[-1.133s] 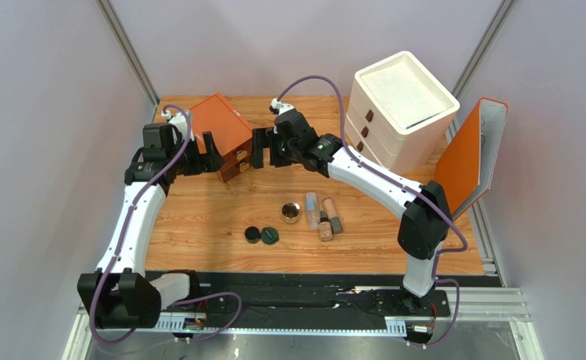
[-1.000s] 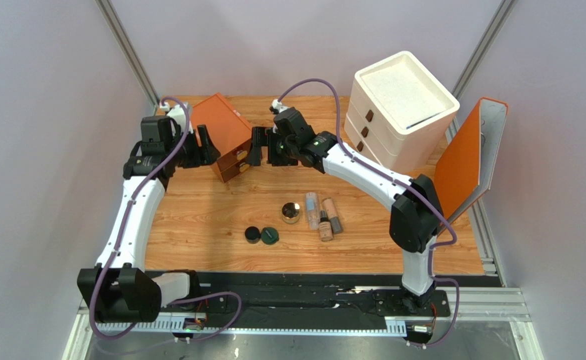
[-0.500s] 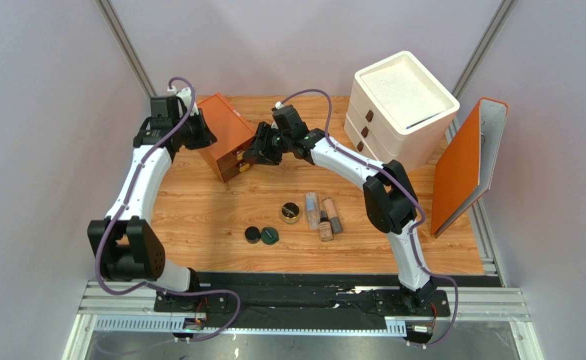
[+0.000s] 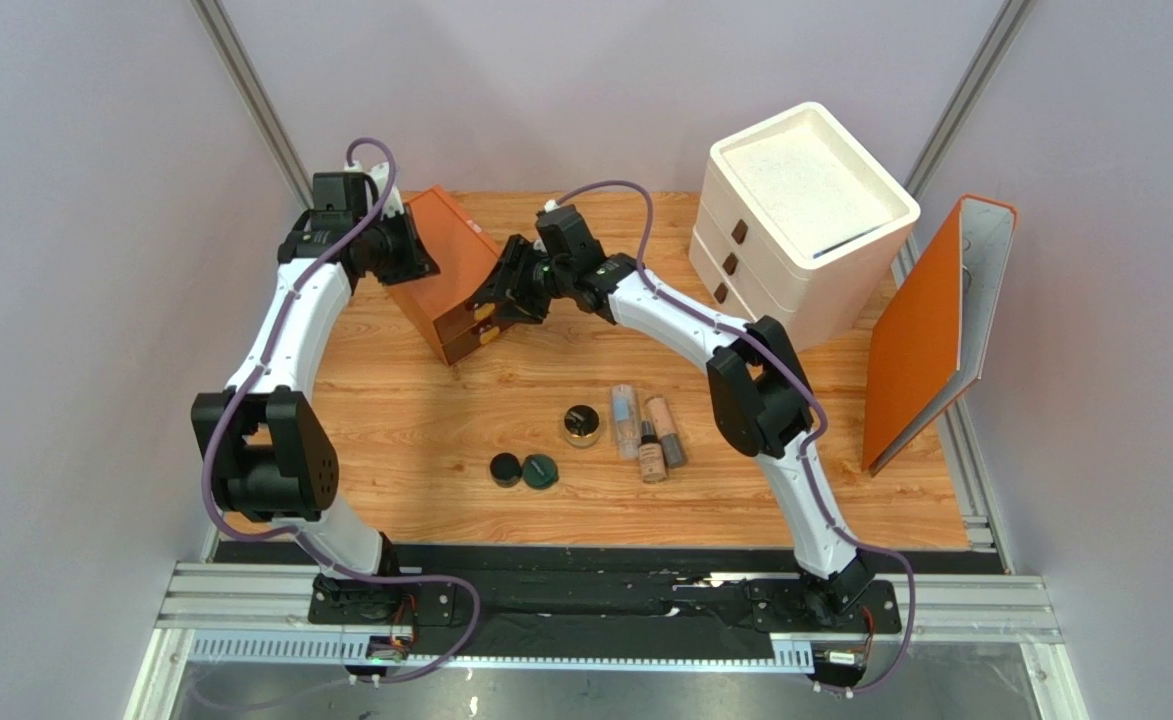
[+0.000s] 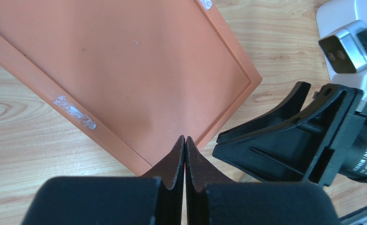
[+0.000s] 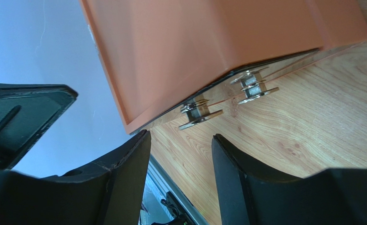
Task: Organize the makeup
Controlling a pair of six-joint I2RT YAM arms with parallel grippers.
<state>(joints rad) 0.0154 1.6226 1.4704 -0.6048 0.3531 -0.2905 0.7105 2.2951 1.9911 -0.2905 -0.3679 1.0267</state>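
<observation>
The makeup lies in the middle of the table: a gold-rimmed jar (image 4: 583,426), three little bottles (image 4: 648,434), a black compact (image 4: 507,470) and a dark green compact (image 4: 541,471). Both grippers are far from it, at the orange drawer box (image 4: 450,267). My left gripper (image 4: 406,249) (image 5: 185,138) is shut, empty, its tips over the box's flat top (image 5: 124,70) near a corner. My right gripper (image 4: 504,302) (image 6: 180,138) is open at the box's front, just short of two metal knobs (image 6: 200,114), with nothing between its fingers.
A white drawer unit (image 4: 800,210) stands at the back right. An orange panel (image 4: 930,327) leans at the right edge. The right gripper's black body (image 5: 288,140) sits close beside the left gripper's tips. The walls stand close behind the box.
The left arm swung back over the orange box and its gripper shut. The right gripper narrowed and moved in toward the box's drawer front. The makeup did not move.
</observation>
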